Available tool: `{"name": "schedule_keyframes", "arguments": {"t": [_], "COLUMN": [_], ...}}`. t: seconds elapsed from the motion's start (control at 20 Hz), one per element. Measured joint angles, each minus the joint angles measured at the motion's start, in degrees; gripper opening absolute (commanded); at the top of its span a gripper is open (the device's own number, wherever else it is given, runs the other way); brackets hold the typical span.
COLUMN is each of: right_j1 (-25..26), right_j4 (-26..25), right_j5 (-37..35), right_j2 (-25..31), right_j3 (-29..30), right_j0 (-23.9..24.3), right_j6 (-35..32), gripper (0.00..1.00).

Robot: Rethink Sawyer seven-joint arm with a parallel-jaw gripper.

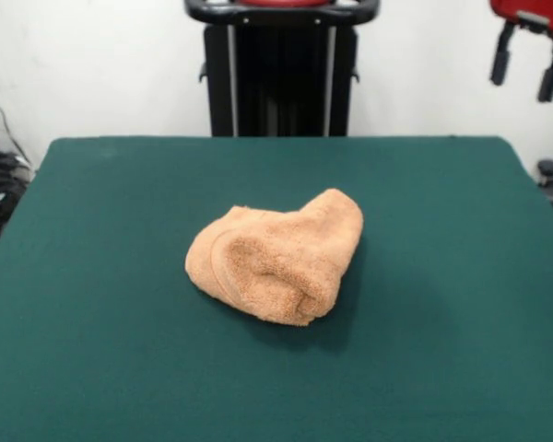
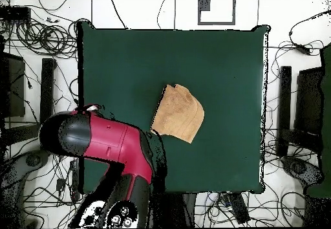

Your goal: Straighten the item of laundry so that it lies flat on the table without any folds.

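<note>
gripper (image 1: 527,69): fingers spread, empty, parked high off table (image 1: 92,276) corner.
towel (image 1: 278,261): bunched mid-table, well below/away from gripper; no grasp yet.

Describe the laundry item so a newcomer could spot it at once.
Start at the big dark green table. Near its middle lies a peach terry towel, bunched into a rounded, folded lump. It is the only thing on the tabletop; the gripper hangs open, off beyond the far corner.

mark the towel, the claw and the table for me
towel (image 1: 278,258): front view, middle of the bunched heap.
claw (image 1: 529,66): front view, gap between its two black fingers, top right.
table (image 2: 129,58): overhead view, bare green top.
</note>
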State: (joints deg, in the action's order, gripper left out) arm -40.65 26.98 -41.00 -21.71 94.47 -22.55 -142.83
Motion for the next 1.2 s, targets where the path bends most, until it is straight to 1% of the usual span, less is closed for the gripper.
{"name": "schedule_keyframes", "arguments": {"t": [0.05, 0.15, 0.3, 0.35, 0.55, 0.85, 1.2], "right_j1": [-0.11, -0.19, -0.3, -0.47, -1.14, -2.28, -3.33], "right_j4": [1.94, 3.66, 5.07, 5.68, 5.81, 5.71, 5.03], "right_j5": [-0.76, -2.21, -4.13, -4.87, -6.46, -6.8, -5.19], "right_j2": [-0.02, -0.15, -0.33, -0.33, -0.33, -0.34, -0.14], "right_j3": [-0.13, -0.51, -1.0, -1.03, -1.03, -0.99, -0.32], "right_j0": [-0.02, -0.21, -0.72, -0.98, -1.0, -0.21, 2.11], "right_j6": [-2.23, -5.48, -10.61, -13.69, -17.42, -17.65, -17.65], "gripper": [1.0, 1.0, 1.0, 1.0, 1.0, 1.0, 1.0]}}
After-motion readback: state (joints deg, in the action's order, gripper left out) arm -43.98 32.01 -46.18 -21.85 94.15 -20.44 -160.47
